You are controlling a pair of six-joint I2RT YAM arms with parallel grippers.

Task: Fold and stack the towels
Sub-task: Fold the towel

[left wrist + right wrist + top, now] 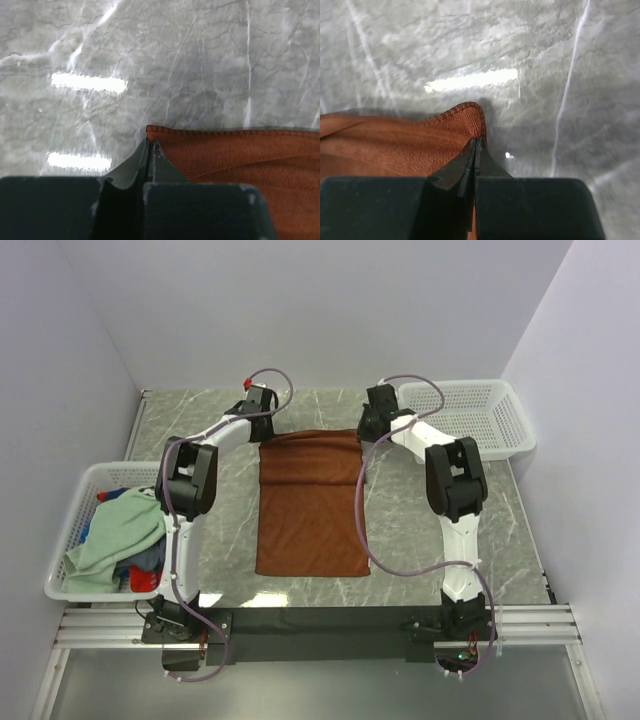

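Rust-brown towel (310,505) lay flat mid-frame in the overhead view on the marble worktop (505,540), long side running top to bottom of frame.

Left fingers (159,160) were clenched on its upper-left corner. The wrist view showed the tips pressed together right at the hem, with the corner just past them. Right fingers (465,162) were clenched on the upper-right corner, which was slightly humped up at the tips. Both grips looked like thin edge bites, with not much cloth between the pads.

The rest of the pile, with a mint-green towel (120,530) on top, sat in the left basket (60,555) at the left edge of frame. The right basket (520,420) sat at upper right.

My read: this was the start of the first fold, top edge to be brought down to the bottom edge.

Risks from here:
- Shallow bite means a corner could slip out on the lift, leaving a one-sided fold.
- The top edge looked a bit rumpled near the right corner. If only one layer was pinched, the fold would come out skewed.
- Uneven lift height or speed between the arms would twist the cloth and misalign the edges.
- The right arm's cable (362,510) crossed the towel's right edge in the overhead view. It could brush or drag the cloth when the arm pulled toward the bottom of frame.
- Lifting too low would bunch the towel along the worktop instead of laying it over.
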